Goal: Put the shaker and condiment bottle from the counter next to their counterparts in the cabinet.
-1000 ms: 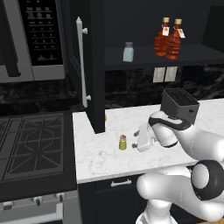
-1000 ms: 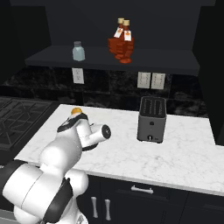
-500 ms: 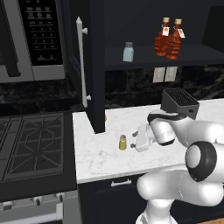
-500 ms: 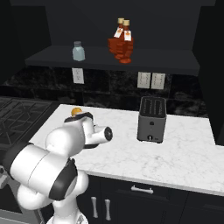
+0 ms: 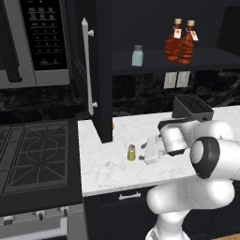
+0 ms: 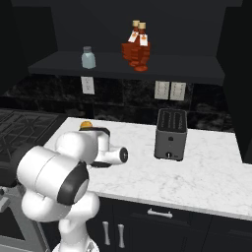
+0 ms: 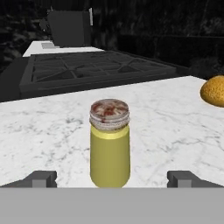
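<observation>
The marble counter [image 5: 108, 168] has bare veined white surface on every side of the shaker [image 5: 131, 152], running left to the black stovetop [image 5: 33, 157] and forward to the front edge. The black cabinet [image 5: 154, 65] stands open above it, its tall door [image 5: 101, 70] with a bar handle [image 5: 87, 68] coming down just behind and left of the shaker. On the dark shelf stand a pale blue shaker [image 5: 137, 55] and, well to its right, two red-orange bottles [image 5: 181, 41] touching. A boxy dark toaster [image 6: 171, 134] sits right of the shaker. The gripper [image 7: 111, 178], fingers [image 7: 41, 178] wide apart, has edged closer to the stubby yellow, metal-capped shaker, which is upright just ahead of them, untouched. A round orange thing [image 7: 213, 91] lies behind it.
</observation>
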Controlling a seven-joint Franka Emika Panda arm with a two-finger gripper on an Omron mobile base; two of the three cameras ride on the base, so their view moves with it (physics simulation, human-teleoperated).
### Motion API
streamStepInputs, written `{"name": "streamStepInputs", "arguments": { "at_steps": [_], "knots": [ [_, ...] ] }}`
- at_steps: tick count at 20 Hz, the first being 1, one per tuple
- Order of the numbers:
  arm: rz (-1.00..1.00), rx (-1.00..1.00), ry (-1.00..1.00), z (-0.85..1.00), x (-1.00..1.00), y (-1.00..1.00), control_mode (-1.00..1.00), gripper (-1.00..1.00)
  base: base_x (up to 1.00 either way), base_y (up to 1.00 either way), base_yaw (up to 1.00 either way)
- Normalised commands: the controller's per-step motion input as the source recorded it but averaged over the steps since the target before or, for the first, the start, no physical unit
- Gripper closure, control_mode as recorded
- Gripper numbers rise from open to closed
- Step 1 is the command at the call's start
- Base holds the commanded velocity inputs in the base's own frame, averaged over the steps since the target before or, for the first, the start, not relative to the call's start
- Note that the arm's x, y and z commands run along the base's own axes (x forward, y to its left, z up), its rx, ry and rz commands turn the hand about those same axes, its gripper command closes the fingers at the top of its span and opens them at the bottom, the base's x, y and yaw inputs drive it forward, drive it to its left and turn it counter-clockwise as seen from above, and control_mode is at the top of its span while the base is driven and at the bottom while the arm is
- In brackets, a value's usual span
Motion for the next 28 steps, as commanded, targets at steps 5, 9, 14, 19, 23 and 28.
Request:
{"name": "streamStepInputs", "arguments": {
  "at_steps": [5,9,14,19,23,28],
  "knots": [
    [0.0,0.04,0.01,-0.16,0.03,0.11,-1.0,-1.0,0.0,0.0,0.0],
    [0.0,0.05,0.03,-0.11,0.05,0.15,-1.0,-1.0,0.0,0.0,0.0],
    [0.0,0.05,0.01,-0.07,0.1,0.1,-1.0,-1.0,0.0,0.0,0.0],
    [0.0,0.06,0.01,-0.06,0.13,0.09,-1.0,-1.0,0.0,0.0,0.0],
    [0.0,0.05,0.03,-0.11,0.15,0.14,-1.0,-1.0,0.0,0.0,0.0],
    [0.0,0.03,0.04,-0.15,0.16,0.22,-1.0,1.0,0.0,0.0,0.0]
  ]
}}
